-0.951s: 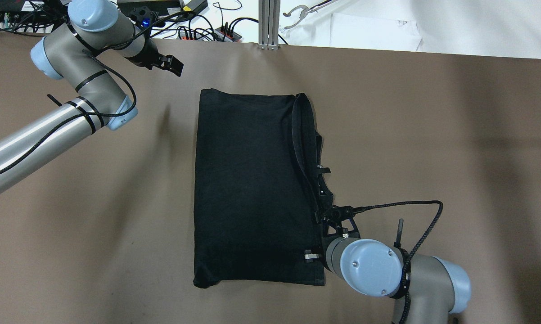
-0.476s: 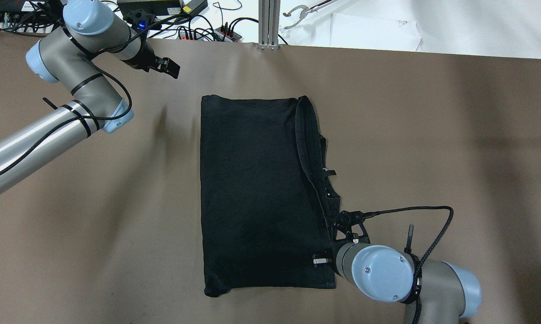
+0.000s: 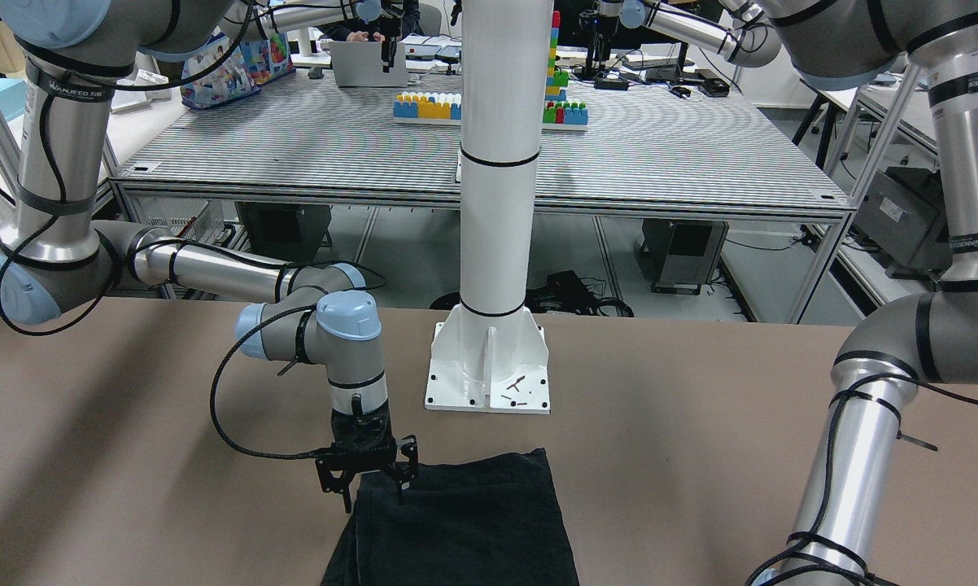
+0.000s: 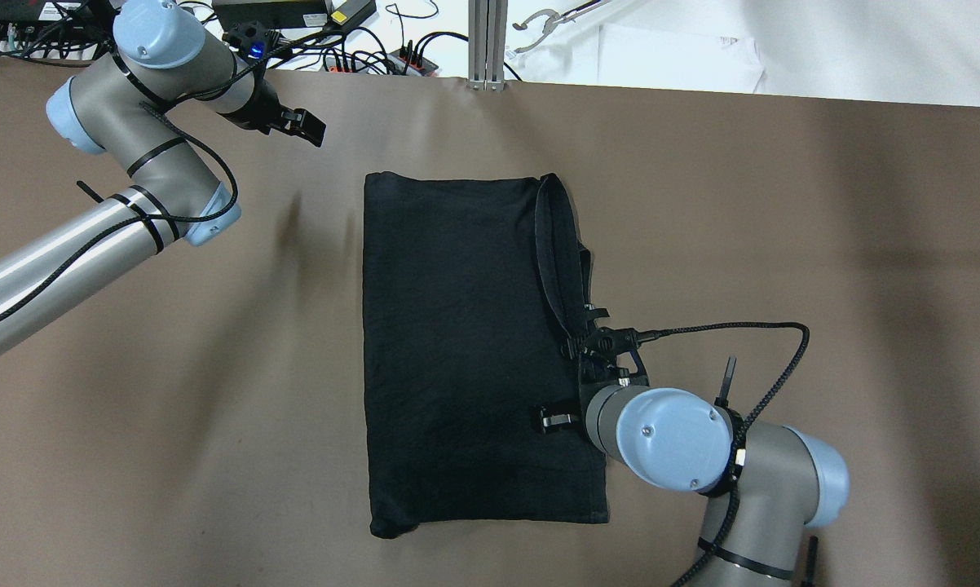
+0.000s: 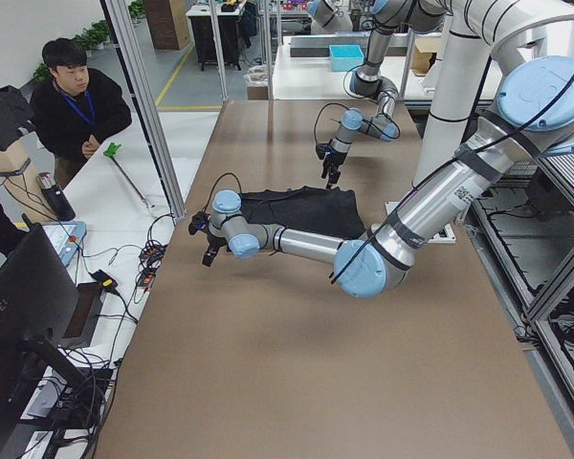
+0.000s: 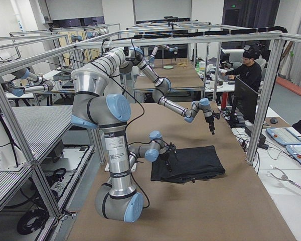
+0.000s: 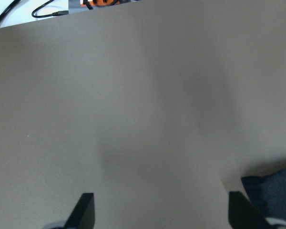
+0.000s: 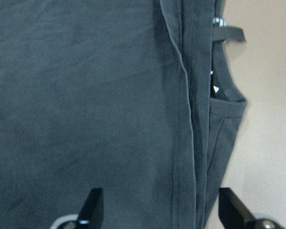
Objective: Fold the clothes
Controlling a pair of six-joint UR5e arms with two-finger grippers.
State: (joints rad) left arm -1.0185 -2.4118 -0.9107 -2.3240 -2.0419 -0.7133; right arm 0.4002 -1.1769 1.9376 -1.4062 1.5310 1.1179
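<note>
The black garment (image 4: 465,350) lies folded in a tall rectangle at mid-table, with a thicker doubled hem along its right edge (image 4: 559,244). My right gripper (image 4: 594,373) hangs open and empty just above that right edge, fingers pointing down. In the right wrist view the fingertips (image 8: 93,207) straddle the hem of the cloth (image 8: 86,95), and a tiny white mark (image 8: 215,88) shows by the edge. It does not show in the front view (image 3: 373,488). My left gripper (image 4: 306,128) is open and empty above bare table, off the garment's far left corner (image 7: 271,188).
A small dark strap (image 4: 596,311) sticks out at the garment's right edge. The white pillar base (image 3: 489,378) stands on the table behind the garment. Cables and power strips (image 4: 359,53) lie past the far edge. An operator (image 5: 77,105) stands at the table's far side.
The garment slid a little right and toward the robot, then stayed. My right gripper then moved forward along the right edge. My left arm stayed almost still.
</note>
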